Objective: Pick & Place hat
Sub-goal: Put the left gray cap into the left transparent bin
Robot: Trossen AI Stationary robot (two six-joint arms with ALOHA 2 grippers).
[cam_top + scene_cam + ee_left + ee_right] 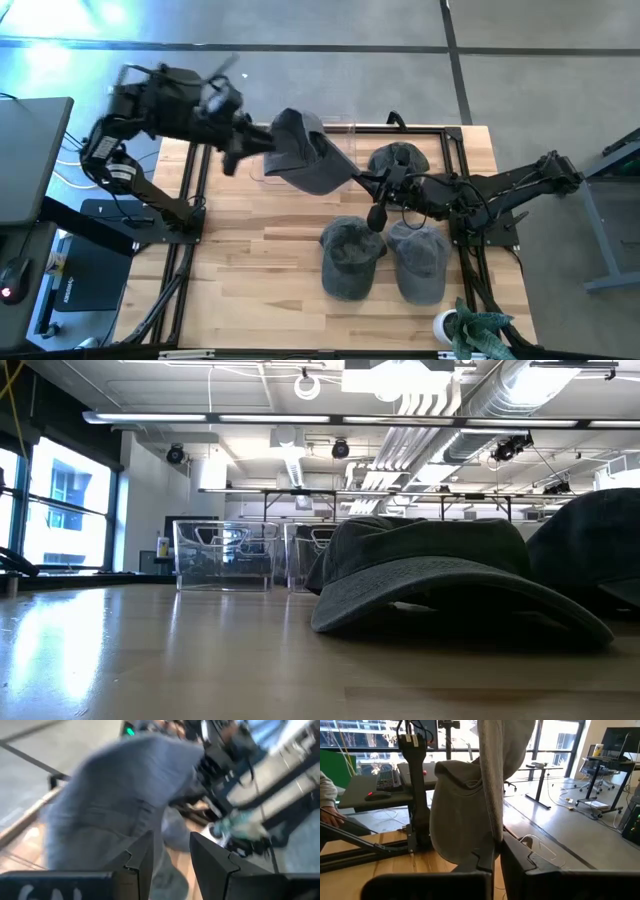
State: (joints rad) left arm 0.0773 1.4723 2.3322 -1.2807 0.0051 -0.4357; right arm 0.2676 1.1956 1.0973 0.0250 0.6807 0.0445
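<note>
Bench: my pale wooden slatted bench (250, 250) carries black rails, three caps and the clear bins; my two arms reach in from either side.

Held hat: a grey cloth baseball cap (305, 155) hangs in the air above the far middle of the bench, held by my right pincer, over the spot where the clear bins stand. My right wrist view shows its fabric (470, 795) draped straight down from above.

Resting hats: three more dark grey cloth caps lie on the bench. One (397, 160) sits at the far right, one (352, 255) near the middle front, and one (418, 260) just beside it to the right; the two front ones touch. In the low view the nearest cap (440, 585) sits crown up, brim toward the camera.

Containers: two clear plastic boxes (225, 555) stand side by side at the far edge of the bench. I cannot tell what lies inside them.

Left pincer: my left pincer (238, 140) reaches, part open, for the held cap's left side, no cloth between the fingers (142, 855) yet.

Right pincer: my right pincer (365, 183) is clamped tight on the cap's lower right edge.
</note>
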